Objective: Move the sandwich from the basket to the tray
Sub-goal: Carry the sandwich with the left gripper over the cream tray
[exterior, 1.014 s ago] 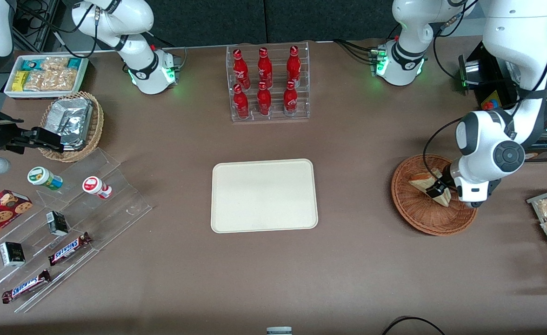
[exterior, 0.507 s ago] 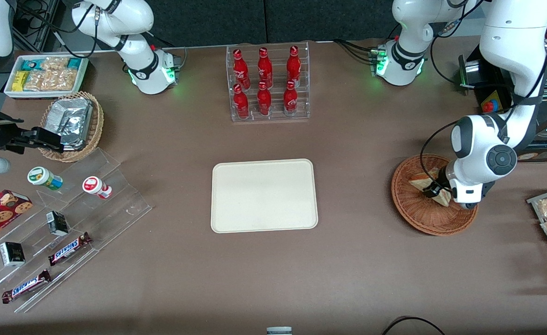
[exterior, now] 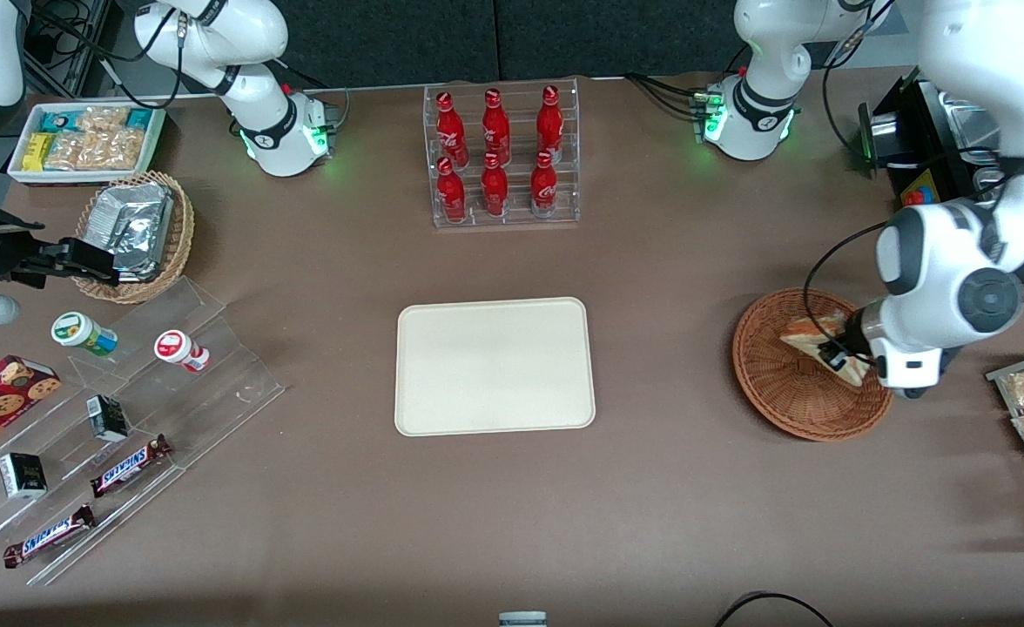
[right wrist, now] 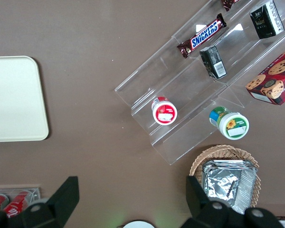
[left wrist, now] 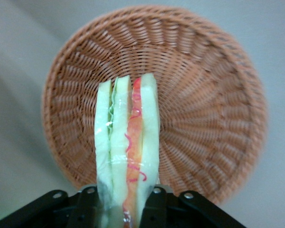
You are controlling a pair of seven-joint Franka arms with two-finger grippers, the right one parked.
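Gripper point(left wrist: 122, 202) fingers are clamped on the sandwich point(exterior: 812, 335), holding it over the basket point(exterior: 782, 392); the arm's wrist bends down over the basket's rim. Well apart sits the tray point(exterior: 495, 366), mid-table.

The working left arm point(exterior: 956, 218) is glossy white with rounded joints and dark grey round caps on the wrist joints. A thin black cable loops from the wrist toward the gripper point(exterior: 836, 357), which is black; the wrist view shows its black fingers point(left wrist: 88, 209) and small silver screws. The arm's base point(exterior: 751, 113) on the surface is white with a glowing green light and black cables.
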